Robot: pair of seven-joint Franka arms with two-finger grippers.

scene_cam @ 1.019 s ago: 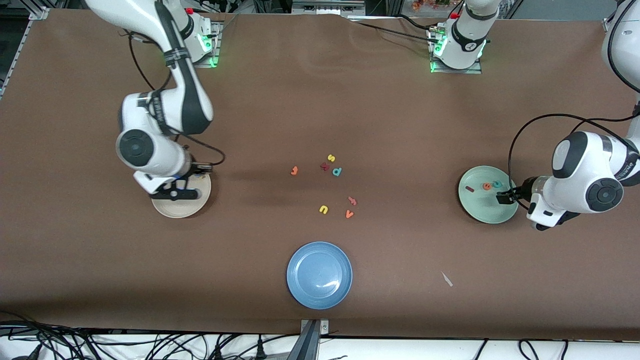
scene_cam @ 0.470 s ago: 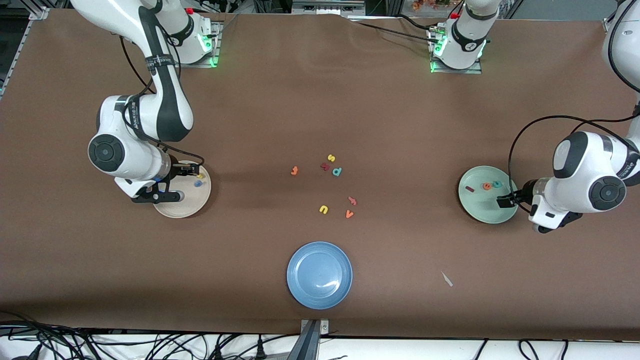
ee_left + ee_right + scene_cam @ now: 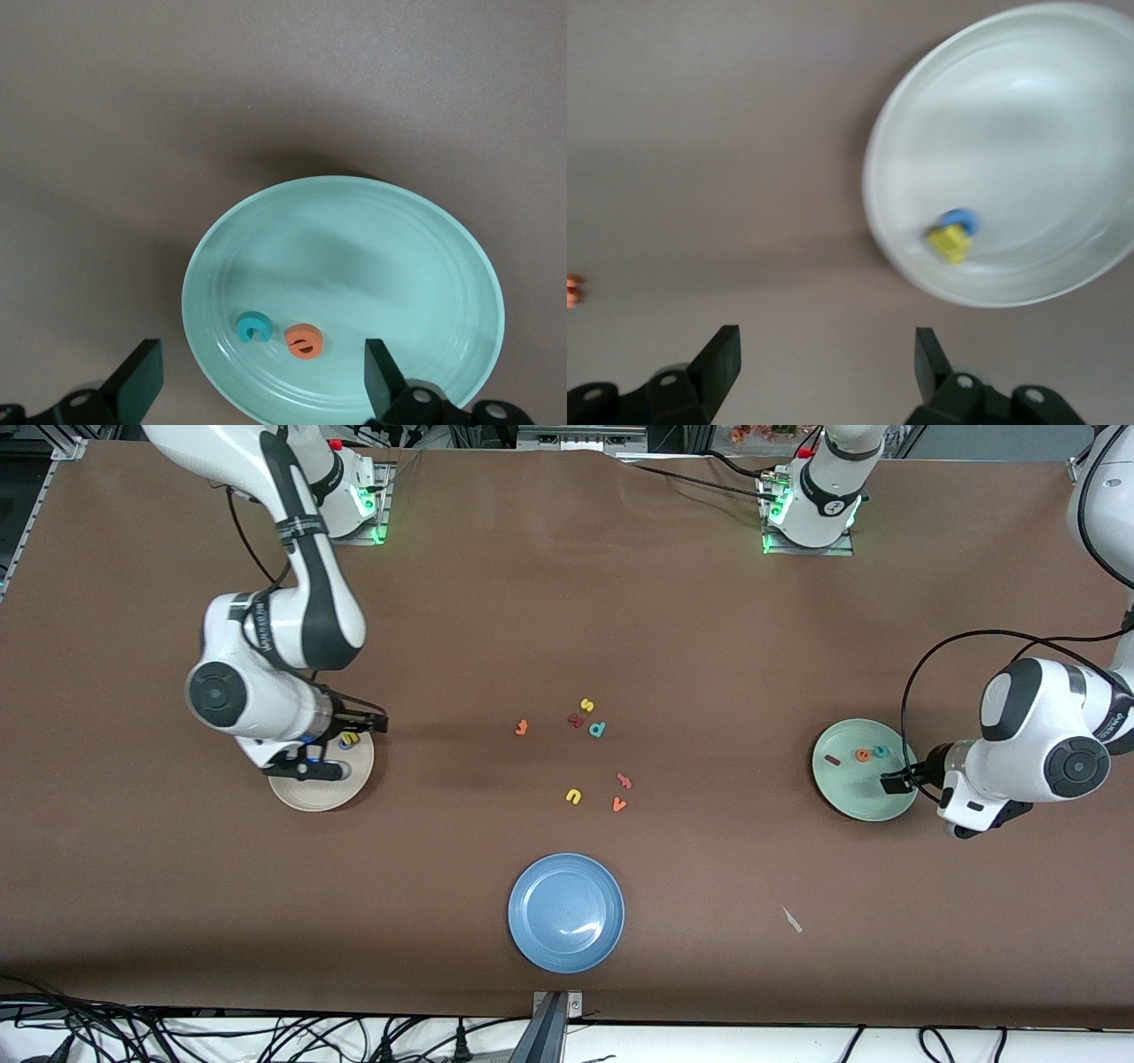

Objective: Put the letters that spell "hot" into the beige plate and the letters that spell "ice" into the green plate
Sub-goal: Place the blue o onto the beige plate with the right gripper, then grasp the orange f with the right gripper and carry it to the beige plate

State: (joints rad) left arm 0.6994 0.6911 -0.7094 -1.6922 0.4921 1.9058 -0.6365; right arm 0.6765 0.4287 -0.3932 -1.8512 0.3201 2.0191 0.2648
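Note:
The beige plate lies at the right arm's end of the table, with the yellow "h" and the blue "o" touching each other in it. My right gripper hangs open and empty over bare table just off that plate's rim. The orange "t" lies on the table near the middle. The green plate holds the dark red "i", the orange "e" and the teal "c". My left gripper waits open and empty over that plate's edge.
Loose letters lie mid-table: a yellow "s", a dark red piece, a teal one, a yellow "u", a pinkish one and an orange "v". A blue plate sits nearest the front camera.
My right gripper has opened and left the yellow "h" in the beige plate beside the blue "o", then drawn off the plate toward the table's middle. The left arm has barely moved.

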